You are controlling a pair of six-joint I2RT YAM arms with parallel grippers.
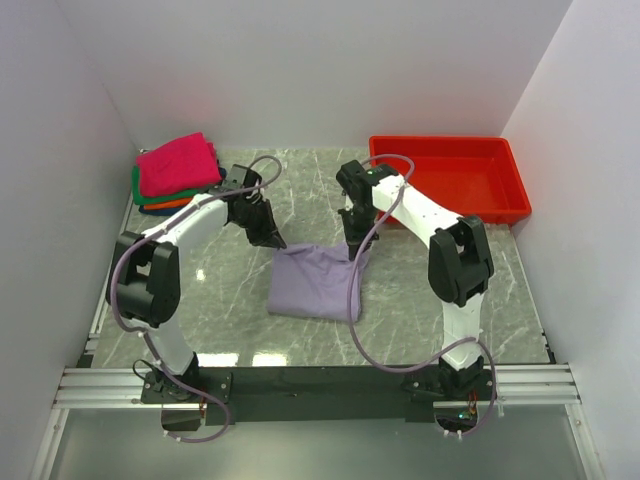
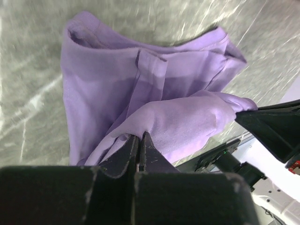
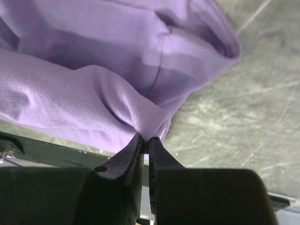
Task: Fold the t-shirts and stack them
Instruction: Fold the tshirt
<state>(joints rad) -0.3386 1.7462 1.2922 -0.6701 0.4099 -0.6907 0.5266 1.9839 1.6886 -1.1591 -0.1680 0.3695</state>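
Observation:
The pale lavender t-shirt (image 1: 312, 283) lies half lifted in the middle of the marble table. My left gripper (image 1: 277, 243) is shut on its far left corner, and the cloth (image 2: 178, 117) bunches at the closed jaws (image 2: 140, 136). My right gripper (image 1: 352, 250) is shut on its far right corner, and a pinch of the cloth (image 3: 117, 93) is held at the fingertips (image 3: 148, 139). A stack of folded t-shirts (image 1: 175, 172) sits at the far left, magenta-pink on top, with green and orange beneath it.
A red plastic tray (image 1: 452, 178) stands at the back right of the table. White walls close in the left, back and right sides. My right arm's cable hangs over the table near the shirt.

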